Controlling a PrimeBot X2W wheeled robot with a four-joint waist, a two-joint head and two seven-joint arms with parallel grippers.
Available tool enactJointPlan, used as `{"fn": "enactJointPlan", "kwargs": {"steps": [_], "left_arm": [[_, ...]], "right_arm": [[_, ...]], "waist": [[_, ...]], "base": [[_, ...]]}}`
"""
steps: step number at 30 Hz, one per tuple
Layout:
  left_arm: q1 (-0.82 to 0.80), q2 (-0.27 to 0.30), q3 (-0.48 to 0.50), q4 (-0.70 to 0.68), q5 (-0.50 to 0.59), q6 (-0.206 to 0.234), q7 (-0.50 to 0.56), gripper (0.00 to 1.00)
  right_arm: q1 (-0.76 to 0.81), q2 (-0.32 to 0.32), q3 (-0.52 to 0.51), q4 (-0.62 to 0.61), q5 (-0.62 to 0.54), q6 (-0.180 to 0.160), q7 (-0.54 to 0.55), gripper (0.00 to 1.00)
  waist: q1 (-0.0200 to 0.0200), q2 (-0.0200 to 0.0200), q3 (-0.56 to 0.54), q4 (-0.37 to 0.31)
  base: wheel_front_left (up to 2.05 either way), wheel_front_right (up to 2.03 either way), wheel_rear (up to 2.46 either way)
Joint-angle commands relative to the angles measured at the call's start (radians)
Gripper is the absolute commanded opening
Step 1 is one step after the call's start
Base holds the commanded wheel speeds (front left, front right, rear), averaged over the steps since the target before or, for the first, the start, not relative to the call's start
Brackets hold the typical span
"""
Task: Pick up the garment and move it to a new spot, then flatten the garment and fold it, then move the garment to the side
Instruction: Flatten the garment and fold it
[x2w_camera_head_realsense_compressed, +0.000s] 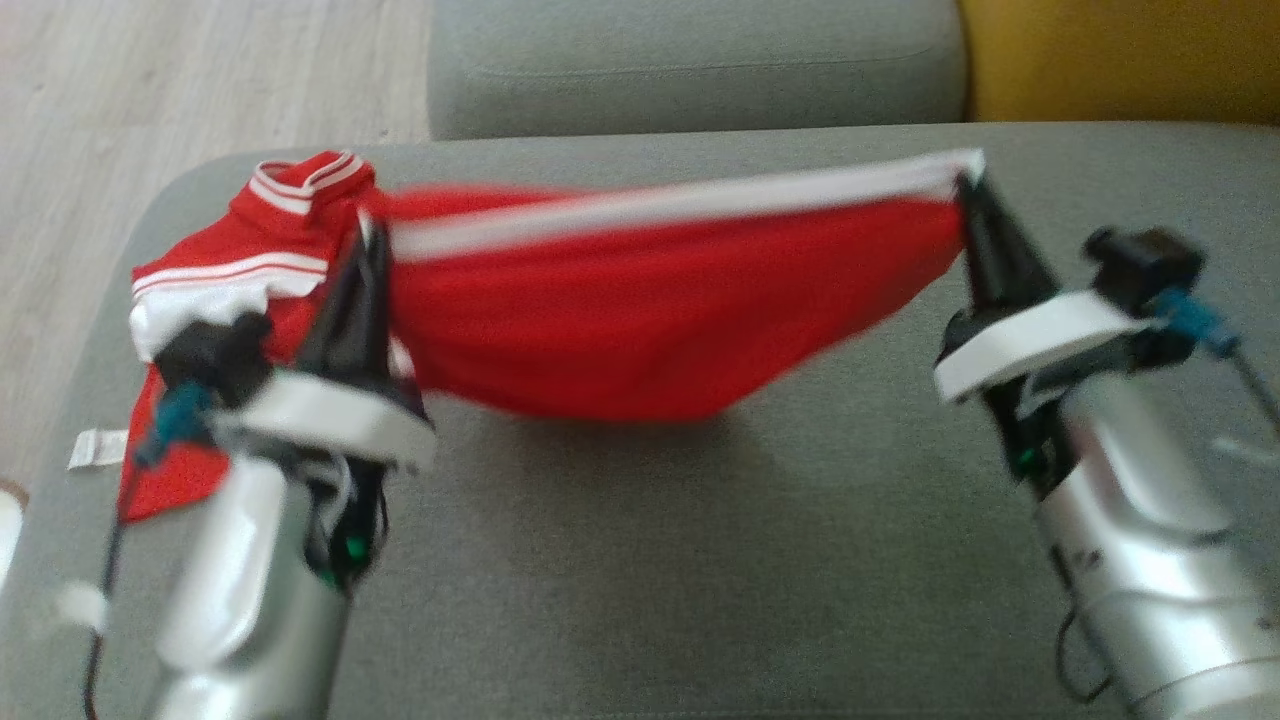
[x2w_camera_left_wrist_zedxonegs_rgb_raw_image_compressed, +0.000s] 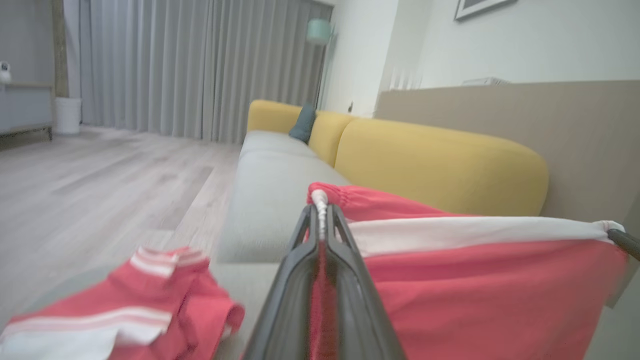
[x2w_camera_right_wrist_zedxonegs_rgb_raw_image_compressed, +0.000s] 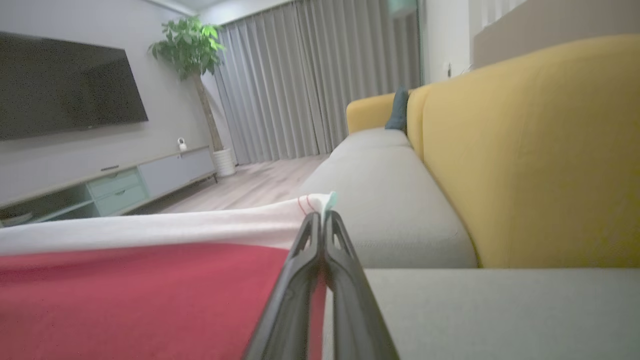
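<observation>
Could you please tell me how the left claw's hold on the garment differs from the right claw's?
The left claw pinches the red, white-striped fabric garment at one end of its white band, a separate collared garment lying loose beyond it on the grey fabric cushion; the right claw pinches the band's other end corner. Red cloth bunches at the left claw's tips; flat white hem meets the right claw's. Both are shut, holding the span sagging between them.
</observation>
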Motion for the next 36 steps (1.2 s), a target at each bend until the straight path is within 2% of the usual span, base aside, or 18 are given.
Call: {"fn": "enactJointPlan", "kwargs": {"steps": [1, 4, 8, 10, 13, 17, 20, 24, 28, 35, 36], "left_arm": [[-0.078, 0.030, 0.045, -0.045, 0.001, -0.002, 0.004, 0.00], [-0.180, 0.066, 0.039, -0.073, 0.011, -0.013, 0.063, 0.00], [-0.331, 0.081, 0.033, -0.082, 0.001, -0.021, 0.150, 0.00], [-0.410, 0.087, 0.013, -0.062, 0.024, -0.021, 0.181, 0.00], [-0.528, 0.068, 0.012, 0.011, 0.023, -0.011, 0.205, 0.00], [-0.707, 0.075, 0.010, 0.130, 0.075, 0.014, 0.129, 0.00], [-0.830, 0.060, 0.007, 0.204, 0.101, 0.028, 0.043, 0.00], [-0.921, 0.021, 0.029, 0.266, 0.087, 0.027, -0.002, 0.00], [-0.871, -0.005, 0.054, 0.283, 0.070, 0.012, -0.006, 0.00], [-0.492, -0.035, 0.106, 0.248, 0.077, -0.002, -0.007, 0.00], [-0.492, -0.035, 0.106, 0.248, 0.077, -0.002, -0.007, 0.00]], "right_arm": [[-0.058, -0.021, 0.010, -0.044, 0.012, 0.005, -0.012, 0.00], [-0.114, -0.085, 0.023, -0.132, 0.023, 0.005, 0.023, 0.00], [-0.232, -0.151, 0.041, -0.214, 0.018, 0.005, 0.100, 0.00], [-0.306, -0.179, 0.061, -0.225, -0.006, 0.005, 0.129, 0.00], [-0.429, -0.184, 0.077, -0.198, -0.033, 0.005, 0.138, 0.00], [-0.602, -0.149, 0.050, -0.103, -0.099, 0.005, 0.055, 0.00], [-0.713, -0.122, -0.010, -0.029, -0.160, 0.005, 0.005, 0.00], [-0.790, -0.109, -0.104, -0.003, -0.220, 0.005, -0.012, 0.00], [-0.713, -0.103, -0.141, -0.079, -0.234, 0.005, -0.013, 0.00], [-0.359, -0.099, -0.091, -0.161, -0.133, 0.005, -0.014, 0.00], [-0.359, -0.099, -0.091, -0.161, -0.133, 0.005, -0.014, 0.00]], "waist": [[0.0000, 0.0000, -0.005, -0.012], [0.0000, 0.0000, 0.021, -0.022], [0.0000, 0.0000, 0.105, -0.036], [0.0000, 0.0000, 0.160, -0.041], [0.0000, 0.0000, 0.240, -0.055], [0.0000, 0.0000, 0.320, -0.088], [0.0000, 0.0000, 0.359, -0.106], [0.0000, 0.0000, 0.389, -0.116], [0.0000, 0.0000, 0.392, -0.121], [0.0000, 0.0000, 0.324, -0.136], [0.0000, 0.0000, 0.324, -0.136]], "base": [[0.00, 0.00, 0.00], [0.00, 0.00, 0.00], [0.00, 0.00, 0.00], [0.00, 0.00, 0.00], [0.00, 0.00, 0.00], [0.00, 0.00, 0.00], [0.00, 0.00, 0.00], [0.00, 0.00, 0.00], [0.00, 0.00, 0.00], [0.00, 0.00, 0.00], [0.00, 0.00, 0.00]]}}
